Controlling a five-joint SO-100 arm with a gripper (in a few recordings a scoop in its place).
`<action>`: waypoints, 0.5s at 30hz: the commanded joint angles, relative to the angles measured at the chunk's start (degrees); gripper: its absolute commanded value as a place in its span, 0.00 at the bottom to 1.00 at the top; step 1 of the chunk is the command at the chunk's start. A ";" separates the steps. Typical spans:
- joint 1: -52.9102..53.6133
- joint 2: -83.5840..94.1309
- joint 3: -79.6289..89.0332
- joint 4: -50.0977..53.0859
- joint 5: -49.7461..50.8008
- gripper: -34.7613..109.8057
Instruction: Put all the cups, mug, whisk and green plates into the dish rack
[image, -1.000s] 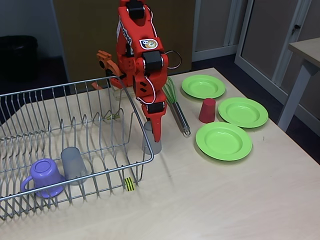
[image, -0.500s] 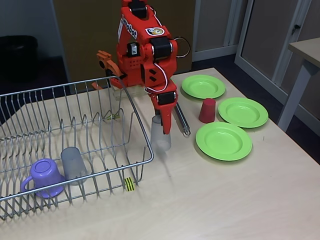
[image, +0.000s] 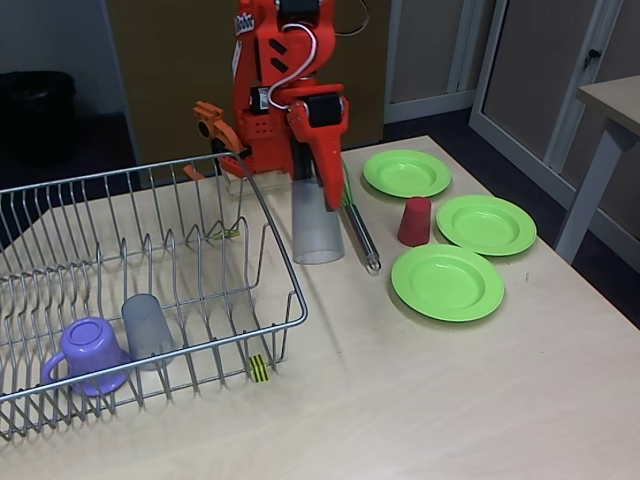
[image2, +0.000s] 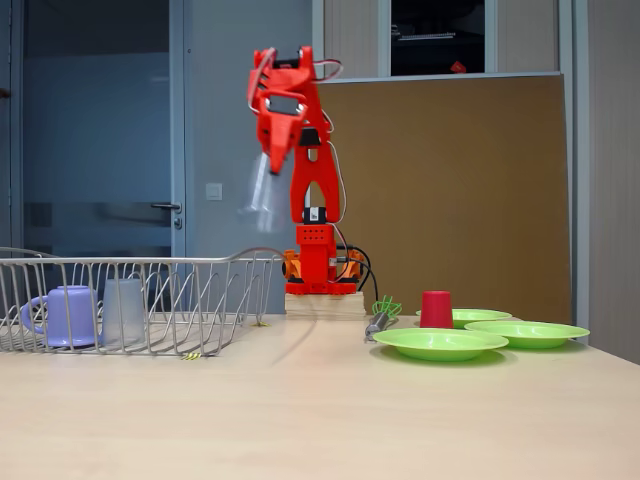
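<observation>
My gripper (image: 322, 195) is shut on a translucent grey cup (image: 318, 232) and holds it high in the air, tilted, just right of the dish rack's (image: 281, 262) corner. In the side-on fixed view the gripper (image2: 268, 168) and held cup (image2: 261, 197) hang well above the rack (image2: 190, 300). Inside the rack sit the purple mug (image: 88, 352) and another grey cup (image: 147, 328). The red cup (image: 414, 221) stands upside down among three green plates (image: 407, 172) (image: 486, 223) (image: 447, 281). The whisk (image: 360, 240) lies on the table behind the held cup, its green loops partly hidden by the arm.
The arm's base (image2: 314, 268) stands at the table's far edge behind the rack corner. A yellow-black tag (image: 259, 368) marks the rack's front rim. Bare tabletop (image: 420, 400) spreads in front of rack and plates. Another table's leg (image: 585, 190) stands at the right.
The grey cup has left the table beside the rack. The gripper has carried it upward, from low at the rack's corner to high in the air.
</observation>
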 joint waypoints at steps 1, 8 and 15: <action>7.65 -0.35 -5.62 0.88 -6.15 0.24; 16.79 -12.66 -12.13 0.26 -9.23 0.24; 18.19 -23.47 -15.64 0.18 -9.05 0.24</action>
